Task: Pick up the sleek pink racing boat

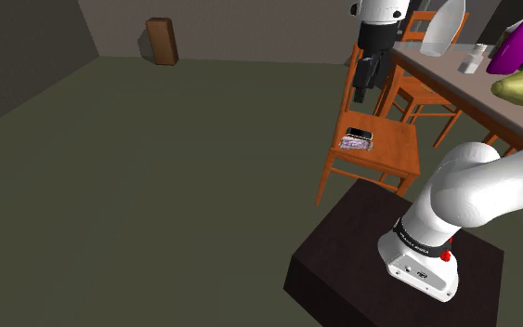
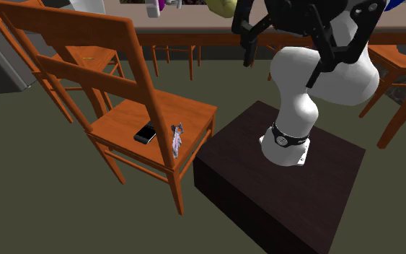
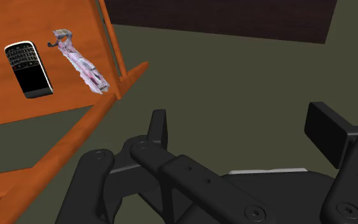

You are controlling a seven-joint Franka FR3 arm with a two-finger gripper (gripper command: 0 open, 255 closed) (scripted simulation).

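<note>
A slim pinkish-white racing boat (image 3: 79, 60) lies on the smooth orange wooden chair seat (image 3: 6, 102), just beside a flat black keypad phone (image 3: 28, 69). The black gripper (image 3: 241, 133) hangs well above them with its fingers wide apart and nothing between them. The wrist view shows the phone's keys, and the second exterior view shows the boat at the seat's edge.

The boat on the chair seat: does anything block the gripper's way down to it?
Nothing covers the boat. The open gripper hangs above; an orange chair rail runs close by, and a black phone lies beside the boat, apart.
</note>
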